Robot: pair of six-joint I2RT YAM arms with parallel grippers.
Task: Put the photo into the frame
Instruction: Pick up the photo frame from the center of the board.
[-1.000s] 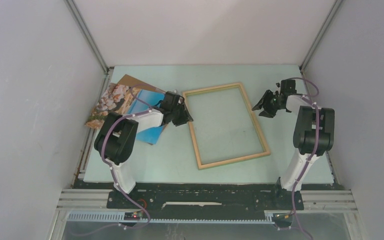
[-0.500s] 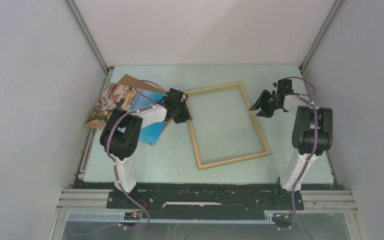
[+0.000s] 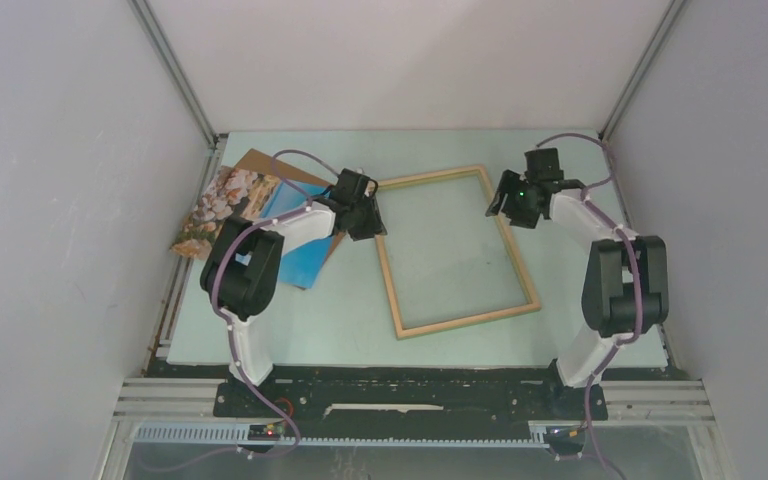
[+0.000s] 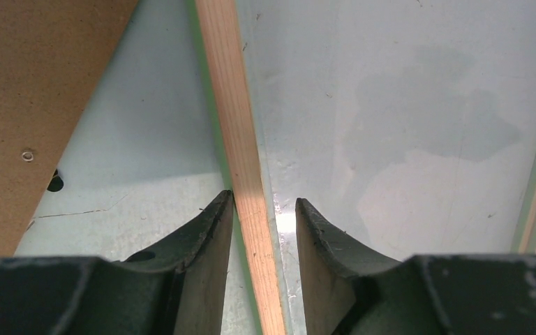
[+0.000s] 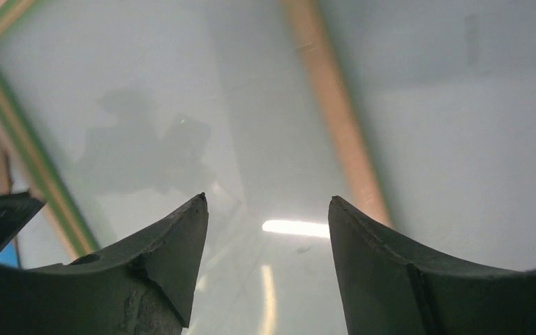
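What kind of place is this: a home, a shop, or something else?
Probably a lab robot test booth: plain white walls close in a pale green table, and the left arm and right arm are bolted to a base plate at its near edge.

Pale green tabletop has a thin pale-wood rectangular picture frame lying flat dead centre. Upper left there's a plain brown backing board, with a blue-and-rocky photo print lying mostly over it.

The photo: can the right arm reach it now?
Probably not: the photo lies far left, past the frame, with the left gripper between them; the right gripper hangs over the frame's right side.
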